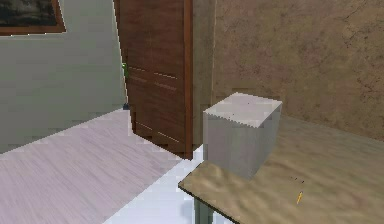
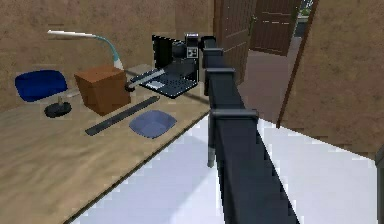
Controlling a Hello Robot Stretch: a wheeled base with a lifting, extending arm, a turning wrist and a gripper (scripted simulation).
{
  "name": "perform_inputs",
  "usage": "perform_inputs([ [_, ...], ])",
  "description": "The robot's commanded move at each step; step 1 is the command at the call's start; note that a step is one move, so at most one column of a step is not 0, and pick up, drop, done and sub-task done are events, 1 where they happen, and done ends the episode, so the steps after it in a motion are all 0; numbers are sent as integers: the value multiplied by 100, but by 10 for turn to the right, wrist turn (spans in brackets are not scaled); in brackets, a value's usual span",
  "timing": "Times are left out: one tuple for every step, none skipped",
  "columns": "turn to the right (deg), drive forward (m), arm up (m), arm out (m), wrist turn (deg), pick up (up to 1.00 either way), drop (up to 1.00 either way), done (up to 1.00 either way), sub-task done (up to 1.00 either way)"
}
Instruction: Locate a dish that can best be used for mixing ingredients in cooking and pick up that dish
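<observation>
- Gripper (image 2: 168,62) at end of arm (image 2: 235,140), by desk's (image 2: 60,160) far right corner; jaw state can't tell, nor if it holds anything.
- Laptop (image 2: 172,85) at/behind it.
- Brown box (image 2: 100,90) left of laptop, lamp (image 2: 62,105) further left.
- Blue round thing (image 2: 40,85) at far left edge beside lamp; dish or not, can't tell.
- Grey-blue bowl (image 2: 152,123) & dark strip (image 2: 108,123) near front edge.
- Fwd view: grey box (image 1: 240,135) on wood top (image 1: 320,180), door (image 1: 160,70) beyond.

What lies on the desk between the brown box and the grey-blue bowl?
A long dark bar, seen in the arm side view.
</observation>
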Motion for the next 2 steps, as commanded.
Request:
perform_inputs([
  [0, 0, -26, 0, 0, 0, 0, 0, 0],
  [0, 0, 0, 0, 0, 100, 0, 0, 0],
])
